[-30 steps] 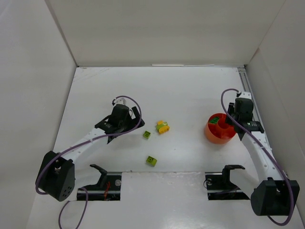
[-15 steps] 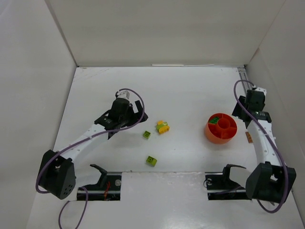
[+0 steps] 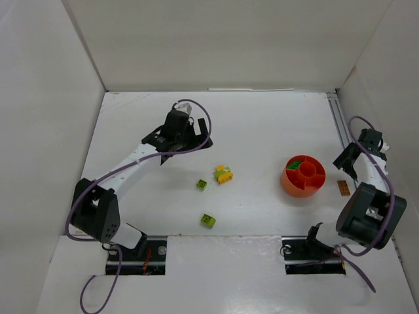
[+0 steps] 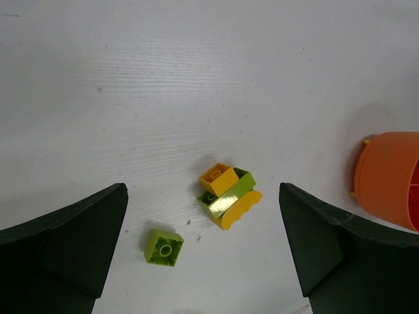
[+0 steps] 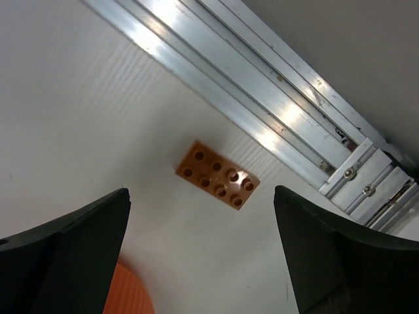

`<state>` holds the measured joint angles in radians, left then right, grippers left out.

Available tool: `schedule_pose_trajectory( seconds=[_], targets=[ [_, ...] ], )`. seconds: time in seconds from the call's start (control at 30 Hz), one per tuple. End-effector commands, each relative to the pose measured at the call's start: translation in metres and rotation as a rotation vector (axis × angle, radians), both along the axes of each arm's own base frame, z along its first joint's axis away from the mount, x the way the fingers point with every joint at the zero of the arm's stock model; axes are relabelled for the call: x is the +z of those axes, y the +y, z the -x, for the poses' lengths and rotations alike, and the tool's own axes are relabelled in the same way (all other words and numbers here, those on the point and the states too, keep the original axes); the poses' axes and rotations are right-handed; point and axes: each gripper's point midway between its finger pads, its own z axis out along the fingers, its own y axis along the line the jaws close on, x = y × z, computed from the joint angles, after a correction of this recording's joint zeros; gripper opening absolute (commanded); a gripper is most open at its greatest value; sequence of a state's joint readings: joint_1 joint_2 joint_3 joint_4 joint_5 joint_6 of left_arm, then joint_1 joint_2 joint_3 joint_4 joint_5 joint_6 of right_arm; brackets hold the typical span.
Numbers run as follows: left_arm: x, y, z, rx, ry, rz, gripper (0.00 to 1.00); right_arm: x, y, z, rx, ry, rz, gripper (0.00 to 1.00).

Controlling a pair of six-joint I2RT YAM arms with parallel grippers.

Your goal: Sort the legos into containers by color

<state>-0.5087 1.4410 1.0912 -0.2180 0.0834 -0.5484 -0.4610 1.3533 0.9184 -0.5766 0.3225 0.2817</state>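
The orange bowl [image 3: 303, 176] stands right of centre, with a green lego [image 3: 298, 161] in a back compartment. A brown flat lego [image 3: 343, 188] [image 5: 217, 173] lies on the table right of the bowl, beside the rail. My right gripper [image 3: 346, 162] [image 5: 201, 196] hovers over it, open and holding nothing. A yellow and lime clump of legos [image 3: 224, 174] [image 4: 229, 195] sits mid-table, with a lime brick [image 3: 202, 185] [image 4: 163, 247] beside it and another lime brick [image 3: 208, 220] nearer the front. My left gripper [image 3: 183, 141] [image 4: 201, 219] is open and empty, raised behind them.
An aluminium rail [image 5: 262, 85] [image 3: 340, 124] runs along the right side, close to the brown lego. White walls enclose the table on the left, back and right. The bowl's rim [image 4: 393, 180] [image 5: 127, 291] shows at the edge of both wrist views.
My right gripper opened and swung right, away from the bowl; the brown lego now lies on the table. My left arm moved toward the back and right, still open.
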Motion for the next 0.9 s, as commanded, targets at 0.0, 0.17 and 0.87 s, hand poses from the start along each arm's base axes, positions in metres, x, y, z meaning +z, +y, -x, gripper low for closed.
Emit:
schedule_pose_trajectory(
  seconds=[0.0,0.17,0.87],
  targets=[
    [0.017,-0.006,-0.003,-0.043,-0.015,-0.007,1.00,-0.020,-0.011,-0.002,-0.056,-0.047,-0.097,0.94],
    [0.028,-0.007,-0.017,-0.042,-0.023,-0.030,1.00,-0.036,-0.008,-0.002,-0.082,-0.093,-0.154,0.90],
    [0.041,-0.004,-0.031,-0.027,-0.037,-0.081,1.00,-0.065,-0.011,0.000,-0.150,-0.124,-0.175,0.70]
  ],
)
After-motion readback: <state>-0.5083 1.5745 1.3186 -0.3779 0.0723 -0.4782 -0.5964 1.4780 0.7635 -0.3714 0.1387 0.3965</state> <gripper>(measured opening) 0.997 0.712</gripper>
